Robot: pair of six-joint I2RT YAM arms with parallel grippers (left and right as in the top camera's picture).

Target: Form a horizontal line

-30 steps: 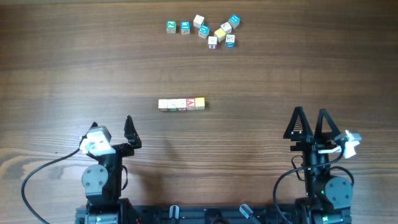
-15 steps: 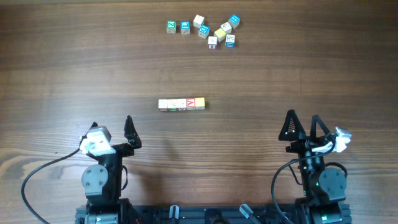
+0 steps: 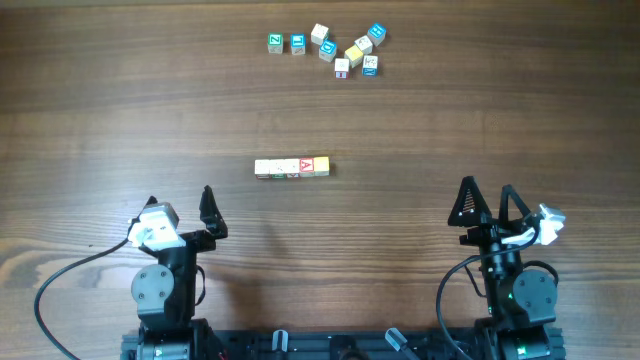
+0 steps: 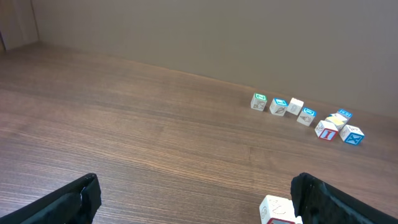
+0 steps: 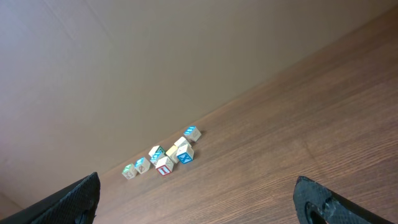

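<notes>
Overhead view: wooden table (image 3: pixel 100 120) fills the frame, grain running side to side. Arm bases sit along the 6 o'clock edge. Left gripper (image 3: pixel 180 196) is at roughly 7 o'clock and right gripper (image 3: pixel 487 187) at roughly 5 o'clock. Both are spread wide with nothing between the fingers, and neither touches a cube.

Horizontal line (image 3: pixel 291 168) lies near the table's centre, well apart from both grippers. Its cubes sit edge to edge, with a red "A" cube (image 3: pixel 307 166) next to a yellow cube (image 3: pixel 321 166) at the 3 o'clock end. Loose scatter (image 3: pixel 340 48) sits far off at 12 o'clock, several of its cubes blue or teal.

Handling, my guess: tiny wooden cubes, light and rigid, not fragile. They will likely skid or tip on the smooth top if nudged. Neighbours touch, so only the 12 and 6 o'clock faces are free. Pinch across those from above.

Hard to make out:
- Apart from the "A", the markings are too small to read.
- The exact cube count in the row is uncertain.
- Left wrist view catches the scatter and one pale cube (image 4: pixel 277 208), cut off by the bottom edge beside a finger. It is probably one of the row's end cubes.
- Right wrist view shows the scatter but not the row.
</notes>
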